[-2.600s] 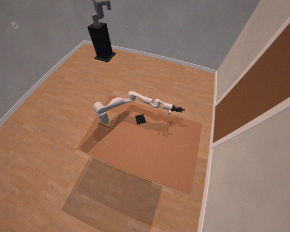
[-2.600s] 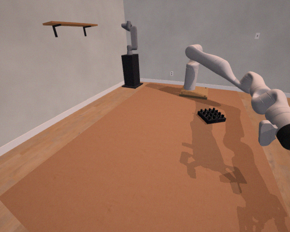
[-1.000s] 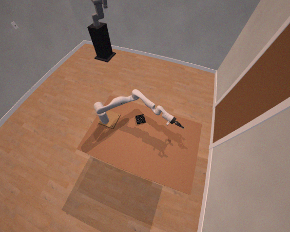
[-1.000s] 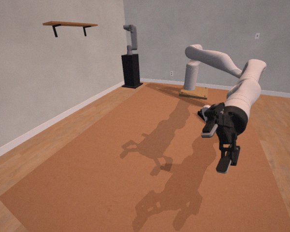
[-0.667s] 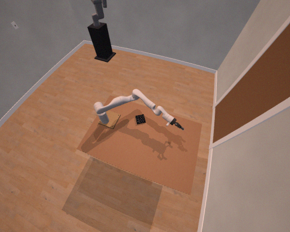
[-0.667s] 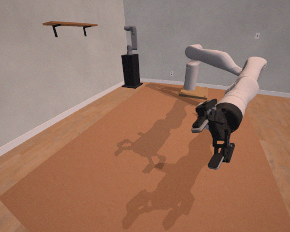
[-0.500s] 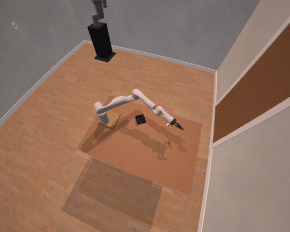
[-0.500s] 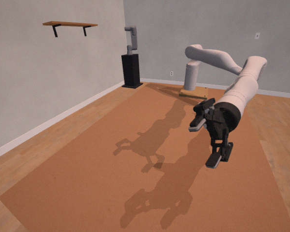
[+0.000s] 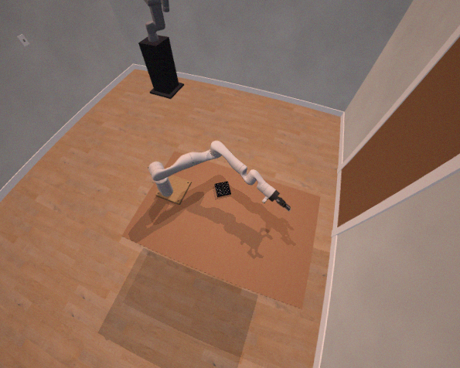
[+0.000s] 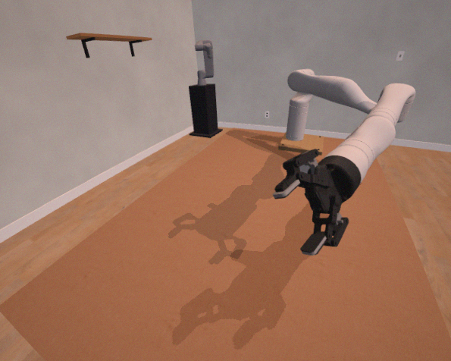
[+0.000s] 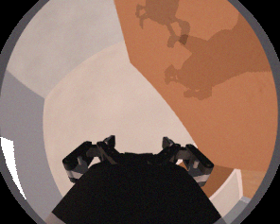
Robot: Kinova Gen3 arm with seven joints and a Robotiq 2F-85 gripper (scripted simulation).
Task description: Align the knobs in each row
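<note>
The black knob box (image 9: pixel 222 189) lies flat on the orange-brown surface (image 9: pixel 277 277) (image 10: pixel 101 271) (image 11: pixel 246 136), between the arm's base and the gripper, in the top view. It is too small there to read its knobs, white lines, names or socket. In the exterior view it is hidden behind the gripper and wrist, and it is not in the wrist view. My gripper (image 9: pixel 287 207) (image 10: pixel 296 222) (image 11: pixel 138 141) is open, with nothing between its fingers. It is raised above the surface, well to the right of the box in the top view.
The arm stands on a wooden base plate (image 9: pixel 183 189) (image 10: pixel 301 145) left of the box in the top view. A second arm stands on a black pedestal (image 9: pixel 161 67) (image 10: pixel 204 111) in the background. A wooden shelf (image 10: pixel 108 37) hangs on a wall. Arm shadows cross the surface.
</note>
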